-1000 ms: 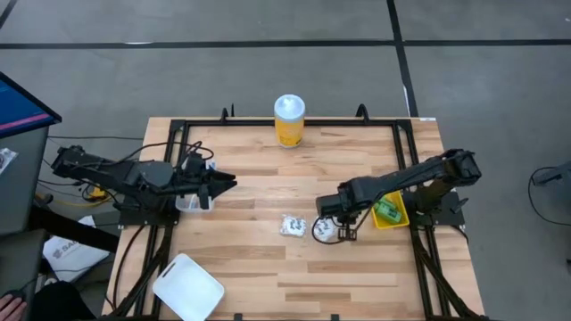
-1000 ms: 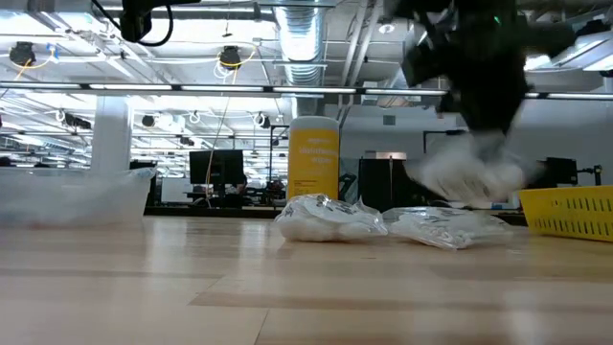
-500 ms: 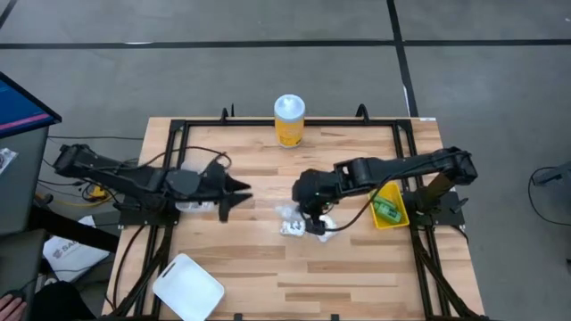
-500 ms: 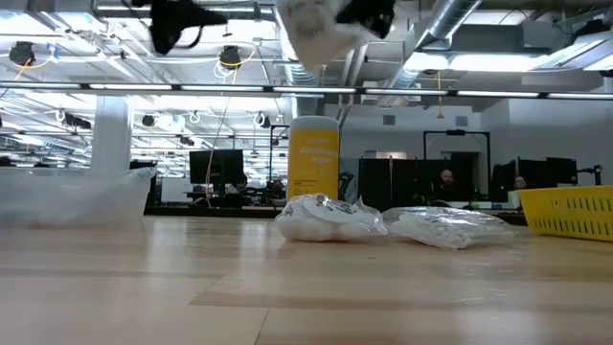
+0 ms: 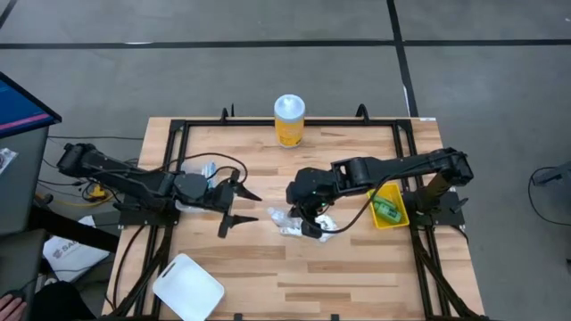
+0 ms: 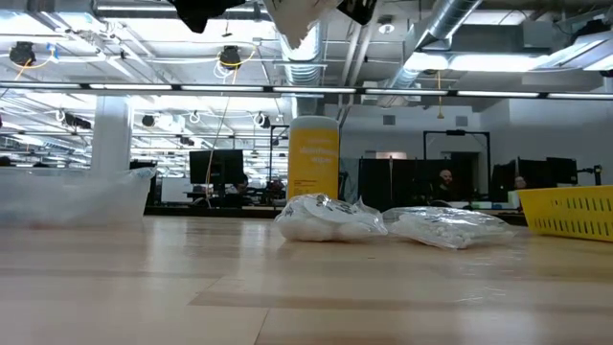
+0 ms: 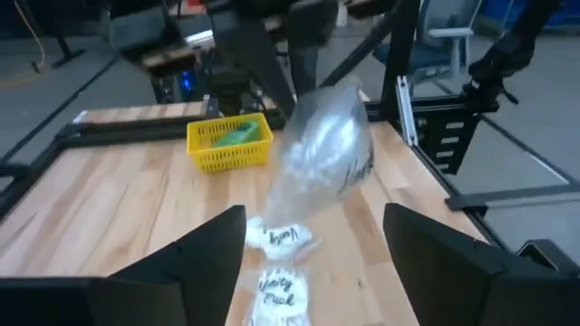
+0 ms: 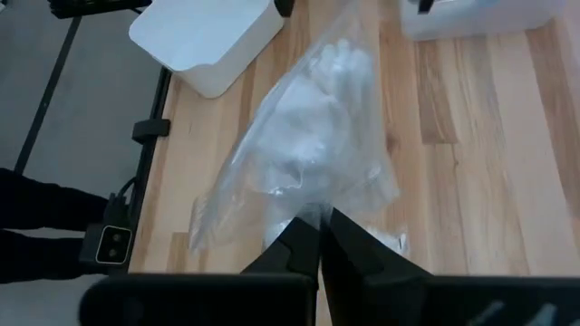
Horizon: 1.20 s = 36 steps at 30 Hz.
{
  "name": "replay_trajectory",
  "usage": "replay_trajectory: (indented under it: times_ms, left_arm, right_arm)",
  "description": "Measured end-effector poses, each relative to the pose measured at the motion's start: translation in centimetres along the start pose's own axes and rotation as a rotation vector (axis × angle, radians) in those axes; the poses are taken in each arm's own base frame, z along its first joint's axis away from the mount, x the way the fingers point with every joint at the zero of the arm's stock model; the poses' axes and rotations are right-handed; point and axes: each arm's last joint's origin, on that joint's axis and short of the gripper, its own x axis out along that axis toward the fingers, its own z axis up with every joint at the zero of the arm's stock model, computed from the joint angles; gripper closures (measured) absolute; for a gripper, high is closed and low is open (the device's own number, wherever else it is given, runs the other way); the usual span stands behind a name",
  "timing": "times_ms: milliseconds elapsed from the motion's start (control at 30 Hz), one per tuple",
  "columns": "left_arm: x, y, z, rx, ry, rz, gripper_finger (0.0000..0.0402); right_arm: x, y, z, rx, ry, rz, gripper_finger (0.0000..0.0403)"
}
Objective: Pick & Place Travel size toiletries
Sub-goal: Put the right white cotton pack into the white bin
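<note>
Overhead, the right gripper [image 5: 301, 207] is pinching a clear bag [image 8: 304, 158] tightly between closed jaws, dangling it above mid-table. Two white packets [image 6: 330, 218] are lying on the table beneath. Facing it, the left gripper [image 5: 239, 204] is hovering with jaws spread wide, touching nothing.

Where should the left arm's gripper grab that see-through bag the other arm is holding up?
Probably its loose end. The clear bag hangs thin and floppy, pinched at one end by the right gripper. The open left gripper faces it, so come straight in from that side and shut across the flat film, away from the pinch.
</note>
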Motion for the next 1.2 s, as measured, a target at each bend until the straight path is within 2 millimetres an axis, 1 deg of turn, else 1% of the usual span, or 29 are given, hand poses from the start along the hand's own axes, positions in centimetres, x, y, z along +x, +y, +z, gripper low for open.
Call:
replay_trajectory:
  times_ms: [167,233,500,633,733,900,1200]
  left_arm:
    - [0.6,0.3,-0.1,0.006,0.002,0.015,0.0142]
    - [0.8,0.4,0.1,0.001,-0.025,0.015,0.0142]
    - [1.5,1.0,0.5,-0.014,-0.086,-0.056,0.0142]
    - [1.7,0.9,0.4,-0.014,-0.084,-0.078,0.0147]
    - [2.3,0.8,-0.1,-0.012,-0.054,-0.106,0.0166]
    - [3.0,0.7,-0.6,-0.011,-0.037,-0.118,0.0214]
    - [2.9,0.7,-0.1,-0.012,-0.087,-0.117,0.0317]
  right_arm:
    - [0.0,0.0,0.0,0.0,-0.001,0.001,0.0403]
    - [0.0,0.0,0.0,-0.001,-0.003,0.002,0.0403]
    - [0.3,0.0,0.2,-0.002,-0.013,0.007,0.0403]
    - [0.5,0.0,0.1,-0.001,-0.009,0.006,0.0403]
    - [0.5,0.0,0.2,-0.002,-0.011,0.006,0.0403]
    - [0.5,-0.1,0.2,0.001,-0.015,0.005,0.0403]
    - [0.5,-0.1,0.2,0.0,-0.016,0.005,0.0403]
